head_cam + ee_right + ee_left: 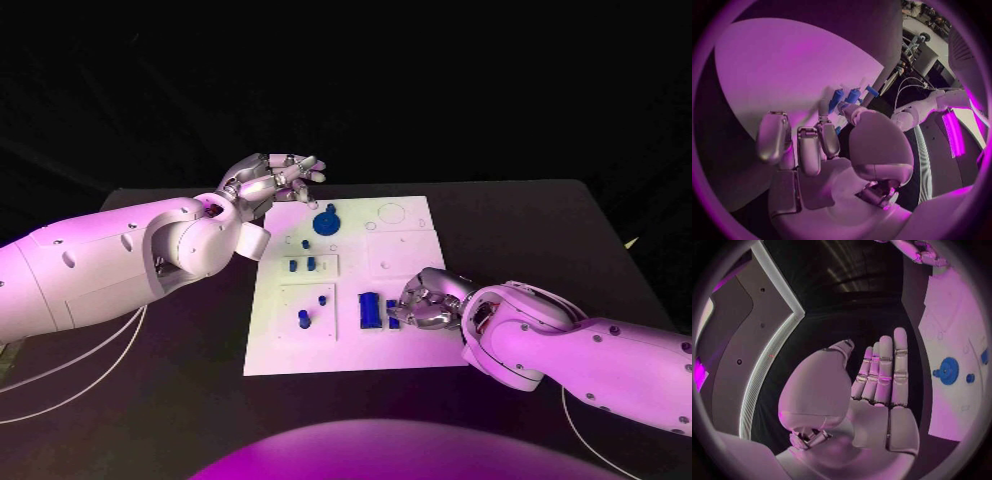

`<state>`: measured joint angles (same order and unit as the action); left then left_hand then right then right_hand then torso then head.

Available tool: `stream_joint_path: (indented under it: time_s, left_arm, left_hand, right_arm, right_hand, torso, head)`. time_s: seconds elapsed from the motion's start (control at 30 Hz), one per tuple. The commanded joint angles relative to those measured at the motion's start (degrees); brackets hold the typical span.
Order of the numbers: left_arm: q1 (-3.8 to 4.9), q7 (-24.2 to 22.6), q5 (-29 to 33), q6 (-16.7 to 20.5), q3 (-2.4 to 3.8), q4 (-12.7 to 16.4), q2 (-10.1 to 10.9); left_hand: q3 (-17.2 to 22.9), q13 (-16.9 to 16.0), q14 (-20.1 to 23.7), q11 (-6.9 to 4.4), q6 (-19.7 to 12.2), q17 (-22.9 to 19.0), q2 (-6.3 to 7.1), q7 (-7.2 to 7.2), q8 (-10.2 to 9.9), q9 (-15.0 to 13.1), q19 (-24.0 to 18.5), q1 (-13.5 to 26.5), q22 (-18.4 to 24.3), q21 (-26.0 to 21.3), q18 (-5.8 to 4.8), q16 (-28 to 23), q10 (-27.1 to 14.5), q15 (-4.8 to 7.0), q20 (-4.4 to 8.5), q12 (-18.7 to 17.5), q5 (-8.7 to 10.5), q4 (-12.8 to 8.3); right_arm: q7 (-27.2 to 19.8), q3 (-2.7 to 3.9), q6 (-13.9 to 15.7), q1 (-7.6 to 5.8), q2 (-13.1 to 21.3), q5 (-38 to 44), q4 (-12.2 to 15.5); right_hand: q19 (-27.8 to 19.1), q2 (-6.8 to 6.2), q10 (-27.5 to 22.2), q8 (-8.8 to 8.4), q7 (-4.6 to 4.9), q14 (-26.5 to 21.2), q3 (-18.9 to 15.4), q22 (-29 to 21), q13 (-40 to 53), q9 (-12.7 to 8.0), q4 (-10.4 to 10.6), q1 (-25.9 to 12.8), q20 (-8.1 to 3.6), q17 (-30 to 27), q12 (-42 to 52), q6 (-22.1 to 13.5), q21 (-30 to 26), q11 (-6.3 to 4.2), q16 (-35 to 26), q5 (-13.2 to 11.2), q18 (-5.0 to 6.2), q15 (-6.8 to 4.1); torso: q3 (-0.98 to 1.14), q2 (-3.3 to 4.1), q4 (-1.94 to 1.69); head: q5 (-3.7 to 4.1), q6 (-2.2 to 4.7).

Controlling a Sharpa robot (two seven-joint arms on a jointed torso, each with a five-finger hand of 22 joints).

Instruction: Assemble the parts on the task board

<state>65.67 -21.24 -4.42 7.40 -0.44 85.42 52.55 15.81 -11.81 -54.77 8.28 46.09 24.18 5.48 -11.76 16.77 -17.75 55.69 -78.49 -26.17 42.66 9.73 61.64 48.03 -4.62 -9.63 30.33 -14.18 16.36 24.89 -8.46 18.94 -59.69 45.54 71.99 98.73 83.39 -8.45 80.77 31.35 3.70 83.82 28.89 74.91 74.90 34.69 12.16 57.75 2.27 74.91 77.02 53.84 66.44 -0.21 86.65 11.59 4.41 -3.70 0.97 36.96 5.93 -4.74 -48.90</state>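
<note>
Fingers (882,372) of my left hand (271,181) stretch straight, holding nothing, above the task board's (346,345) ten o'clock corner. My right hand (427,300) curls at four o'clock; I cannot tell its grasp. Blue parts (371,309) stand just beside it. No lettering legible.

A black table (173,400) carries the work area. Thin white cables (80,370) trail across its near left part, and another (584,440) runs along its near right.
</note>
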Motion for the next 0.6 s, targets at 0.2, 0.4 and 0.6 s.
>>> stream_joint_path:
  time_s: [0.2, 0.4, 0.6]
  left_arm:
    - [0.02, -0.2, -0.3, -1.0, 0.03, 0.1, 0.0]
    - [0.02, -0.2, -0.3, -1.0, 0.03, 0.1, 0.0]
    - [0.02, -0.2, -0.3, -1.1, 0.03, 0.1, 0.0]
  left_hand:
    - [-0.1, -0.1, 0.5, 0.18, -0.4, -0.1, -0.08, -0.32, 0.3, 0.1, 0.2, -0.4, 0.1, -0.2, 0.75, 0.3, -0.4, 0.05, -0.31, 0.4, -0.17, -0.3]
    - [-0.1, -0.1, 0.5, 0.19, -0.4, -0.1, -0.09, -0.33, 0.3, 0.1, 0.2, -0.4, 0.1, -0.2, 0.75, 0.3, -0.4, 0.05, -0.31, 0.4, -0.17, -0.3]
    - [-0.1, -0.1, 0.5, 0.19, -0.4, -0.1, -0.09, -0.33, 0.3, 0.1, 0.2, -0.4, 0.1, -0.2, 0.75, 0.3, -0.4, 0.05, -0.31, 0.4, -0.17, -0.3]
  right_arm:
    - [-1.6, 0.0, 0.4, 0.06, 0.6, 1.3, 0.4]
    - [-5.0, 0.0, 3.4, 0.14, 1.2, 3.4, 0.8]
    - [-7.1, 0.01, 5.4, 0.19, 1.8, 4.4, 1.1]
  right_hand:
    - [0.2, -0.79, 0.4, 0.39, 0.05, 4.7, -0.8, 8.4, 3.1, 0.1, 0.2, 0.6, -0.1, 7.4, 0.2, 0.4, -0.4, -0.21, 0.1, -3.3, -0.15, -0.35]
    - [0.3, -2.74, 0.3, 0.38, 0.13, 4.7, -3.5, 8.6, 3.1, 0.2, 1.4, 0.1, -0.06, 7.6, 0.1, 0.4, -0.3, -0.12, 0.2, -4.5, -0.2, -0.28]
    - [0.3, -2.97, 0.2, 0.39, 0.08, 4.8, -5.0, 8.7, 3.0, 0.2, 2.5, -0.3, -0.07, 7.9, -0.1, 0.4, -0.3, -0.14, 0.3, -5.0, -0.22, -0.29]
  torso:
    - [0.07, 0.01, 0.0]
    - [0.07, 0.01, 0.02]
    - [0.04, -0.02, 0.01]
  head:
    - [-0.07, -0.08]
    - [-0.08, -0.21]
    - [-0.12, -0.23]
